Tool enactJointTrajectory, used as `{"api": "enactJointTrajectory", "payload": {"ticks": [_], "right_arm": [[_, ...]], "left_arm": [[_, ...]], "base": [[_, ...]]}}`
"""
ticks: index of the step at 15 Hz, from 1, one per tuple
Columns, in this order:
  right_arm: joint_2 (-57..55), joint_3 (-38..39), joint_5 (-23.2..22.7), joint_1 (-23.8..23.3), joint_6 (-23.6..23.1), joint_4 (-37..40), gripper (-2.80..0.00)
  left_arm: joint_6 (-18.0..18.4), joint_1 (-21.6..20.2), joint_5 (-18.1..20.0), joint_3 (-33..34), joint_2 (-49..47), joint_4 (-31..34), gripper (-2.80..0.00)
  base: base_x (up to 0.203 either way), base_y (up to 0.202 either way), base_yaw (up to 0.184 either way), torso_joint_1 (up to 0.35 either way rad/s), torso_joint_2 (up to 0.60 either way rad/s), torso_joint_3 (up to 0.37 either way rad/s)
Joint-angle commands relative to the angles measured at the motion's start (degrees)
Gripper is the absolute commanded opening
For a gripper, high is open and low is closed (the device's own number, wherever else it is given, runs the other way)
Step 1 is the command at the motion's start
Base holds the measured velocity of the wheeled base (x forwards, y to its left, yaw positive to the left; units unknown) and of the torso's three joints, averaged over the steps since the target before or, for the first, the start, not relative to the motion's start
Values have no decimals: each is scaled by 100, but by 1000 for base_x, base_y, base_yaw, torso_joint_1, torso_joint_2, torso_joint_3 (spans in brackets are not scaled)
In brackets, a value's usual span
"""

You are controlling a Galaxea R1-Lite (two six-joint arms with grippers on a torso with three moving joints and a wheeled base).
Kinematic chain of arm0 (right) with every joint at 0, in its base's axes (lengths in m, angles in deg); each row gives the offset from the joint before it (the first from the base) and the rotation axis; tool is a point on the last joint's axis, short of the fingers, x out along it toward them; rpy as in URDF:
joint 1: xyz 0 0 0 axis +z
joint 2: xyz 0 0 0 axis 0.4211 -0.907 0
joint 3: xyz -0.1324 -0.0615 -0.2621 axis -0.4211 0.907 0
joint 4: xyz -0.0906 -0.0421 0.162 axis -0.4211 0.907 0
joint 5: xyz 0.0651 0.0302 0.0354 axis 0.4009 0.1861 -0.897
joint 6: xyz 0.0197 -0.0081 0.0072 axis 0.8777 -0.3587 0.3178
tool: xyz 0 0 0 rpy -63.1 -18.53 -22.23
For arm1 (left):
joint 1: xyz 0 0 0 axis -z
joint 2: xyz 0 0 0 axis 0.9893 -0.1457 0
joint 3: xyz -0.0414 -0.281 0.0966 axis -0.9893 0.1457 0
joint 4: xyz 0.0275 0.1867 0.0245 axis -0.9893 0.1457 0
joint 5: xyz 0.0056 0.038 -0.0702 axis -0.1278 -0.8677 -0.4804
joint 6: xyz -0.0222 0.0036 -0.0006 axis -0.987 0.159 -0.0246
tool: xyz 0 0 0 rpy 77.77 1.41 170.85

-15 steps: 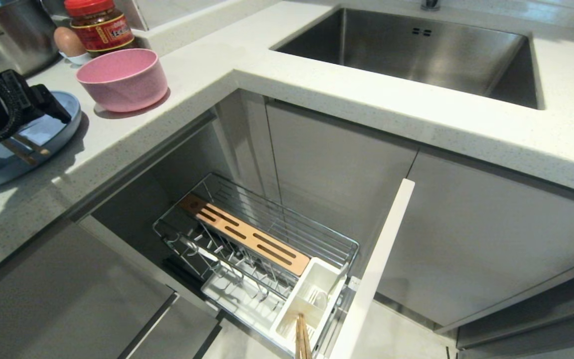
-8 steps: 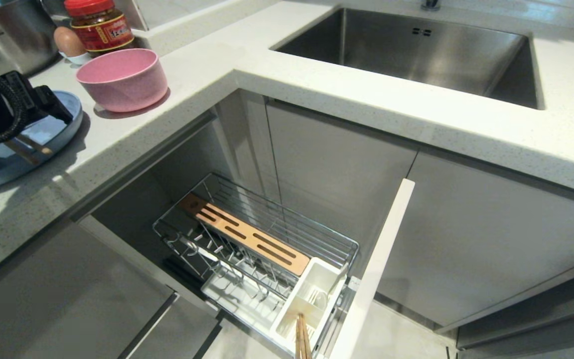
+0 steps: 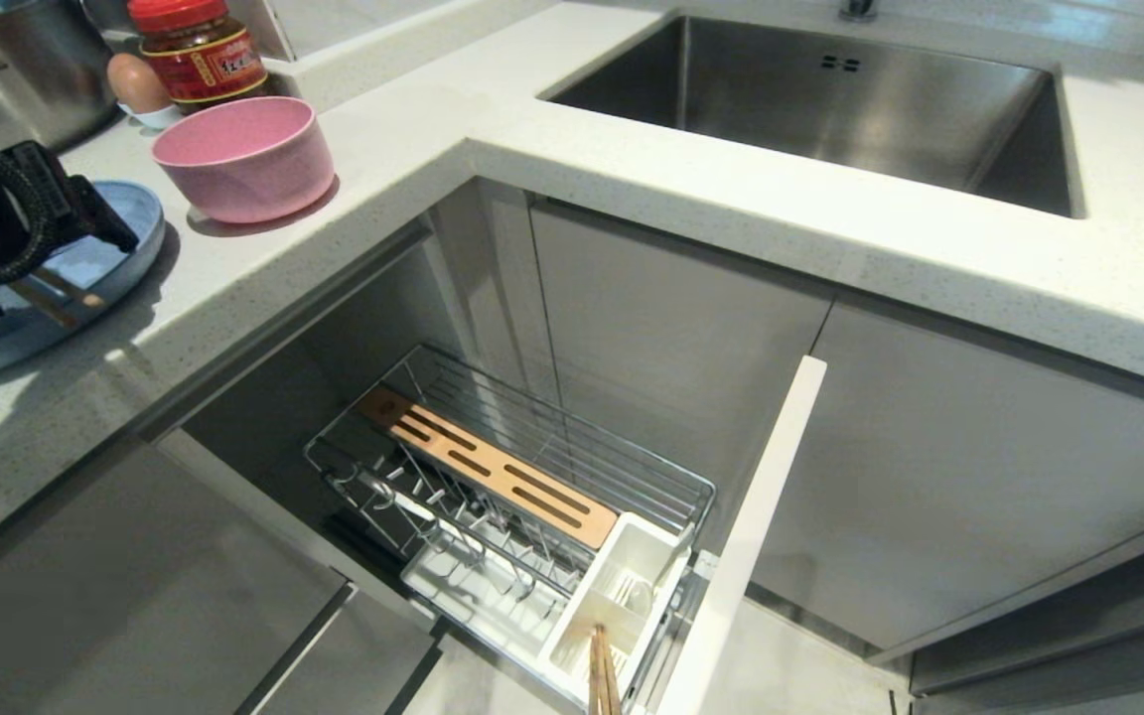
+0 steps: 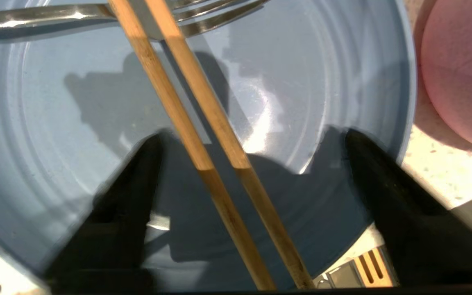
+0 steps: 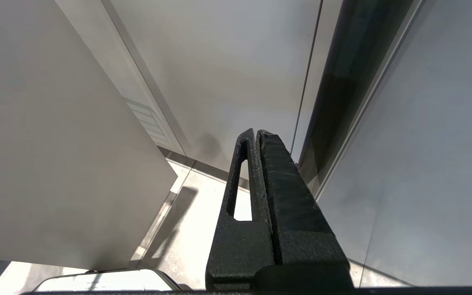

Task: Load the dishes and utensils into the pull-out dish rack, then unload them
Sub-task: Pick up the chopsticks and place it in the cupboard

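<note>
The left claw (image 4: pixel 252 139) hangs with fingers apart astride the chopsticks (image 4: pixel 203 135) lying on the blue plate (image 4: pixel 322 73); centre over both sticks, then close low and evenly.

A pale speckled bench (image 3: pixel 632 189) turns a corner here, with a steel sink (image 3: pixel 830 99) sunk into its far stretch. In the back left corner stands a steel pot (image 3: pixel 16 70), and beside it a red-lidded jar (image 3: pixel 197 50) of dark sauce. A brown egg (image 3: pixel 138 84) sits between pot and jar. Below the bench run flat grey cabinet doors (image 3: pixel 929 477), above a light floor (image 3: pixel 790 675).
</note>
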Motion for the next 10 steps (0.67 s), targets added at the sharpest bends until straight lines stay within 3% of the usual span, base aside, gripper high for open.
{"api": "enactJointTrajectory", "payload": {"ticks": [1, 10], "right_arm": [[24, 0, 1, 0, 3, -2, -280], [24, 0, 1, 0, 3, -2, -280]], "left_arm": [[-17, -1, -18, -9, 14, 28, -280], [-19, -2, -42, -9, 7, 20, -280]], "base": [[0, 0, 0, 0, 0, 0], [0, 0, 0, 0, 0, 0]]}}
